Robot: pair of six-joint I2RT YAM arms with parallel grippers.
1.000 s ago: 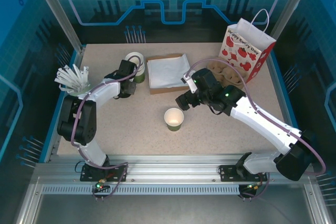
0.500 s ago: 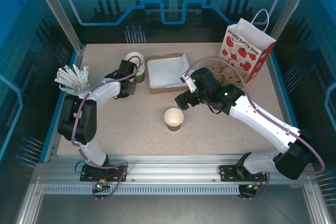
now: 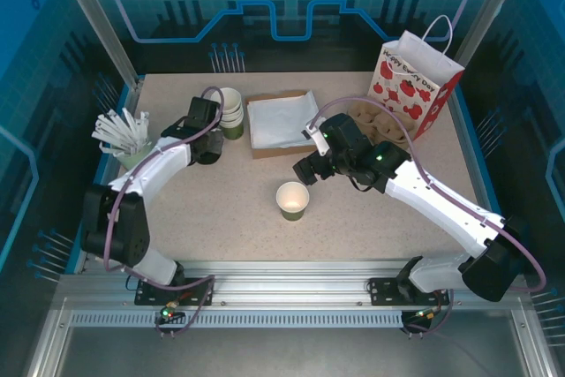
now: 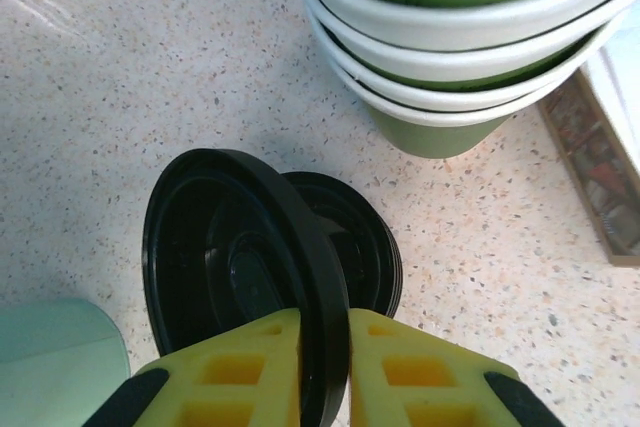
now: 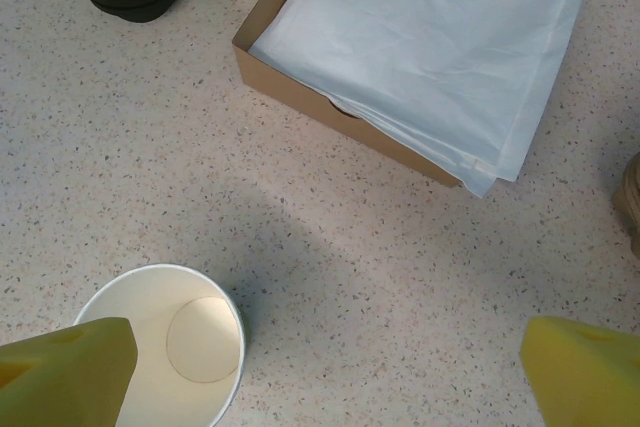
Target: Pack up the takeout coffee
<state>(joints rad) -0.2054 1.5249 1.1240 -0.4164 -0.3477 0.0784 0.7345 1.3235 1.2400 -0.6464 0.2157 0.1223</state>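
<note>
An open dark green cup (image 3: pixel 292 199), white inside and without a lid, stands upright in the middle of the table; its mouth fills the lower left of the right wrist view (image 5: pixel 165 357). My right gripper (image 3: pixel 305 169) hovers just behind and above it, open, with yellow fingertips (image 5: pixel 70 372) wide apart and nothing between them. My left gripper (image 4: pixel 325 367) is shut on the rim of a round black lid (image 4: pixel 235 257), held on edge just above the stack of black lids (image 4: pixel 375 257). In the top view my left gripper (image 3: pixel 203 134) is at the back left.
A stack of green cups (image 4: pixel 450 47) stands right behind the lids. A mint cup of white sticks (image 3: pixel 124 134) is at the left. A cardboard box of white bags (image 3: pixel 281 121), a brown pulp tray (image 3: pixel 380 123) and a red-patterned paper bag (image 3: pixel 415 81) line the back.
My left gripper has closed on a black lid and tipped it up off the stack, and the left arm has swung a little leftward. The right arm and the cup have stayed put.
</note>
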